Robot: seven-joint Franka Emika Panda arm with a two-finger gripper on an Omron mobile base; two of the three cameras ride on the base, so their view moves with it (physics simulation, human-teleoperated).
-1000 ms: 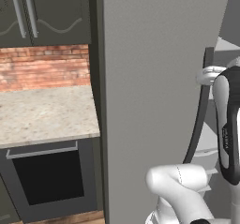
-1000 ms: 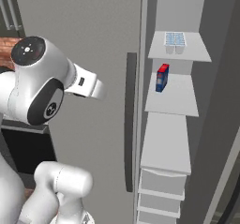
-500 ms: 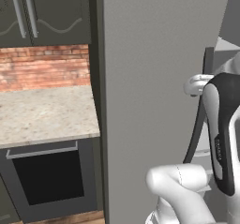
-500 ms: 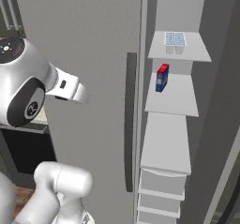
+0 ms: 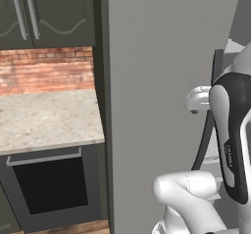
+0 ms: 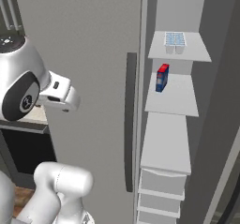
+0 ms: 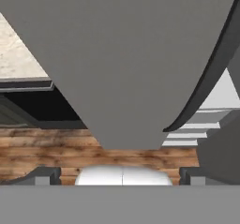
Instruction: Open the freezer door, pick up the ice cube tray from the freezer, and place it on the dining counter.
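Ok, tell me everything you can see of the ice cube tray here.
The ice cube tray is a small, pale blue-white rectangle with a grid of little square cells; it looks like plastic. It lies flat on the top shelf of the open freezer, above the shelf holding a red and blue carton. Nothing but the shelf touches it.

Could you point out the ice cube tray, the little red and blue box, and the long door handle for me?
ice cube tray [image 6: 175, 39], right base view, middle of its grid, on the top shelf.
red and blue box [image 6: 162, 78], right base view, its front face, one shelf lower.
door handle [image 6: 130, 120], right base view, middle of the dark vertical bar.
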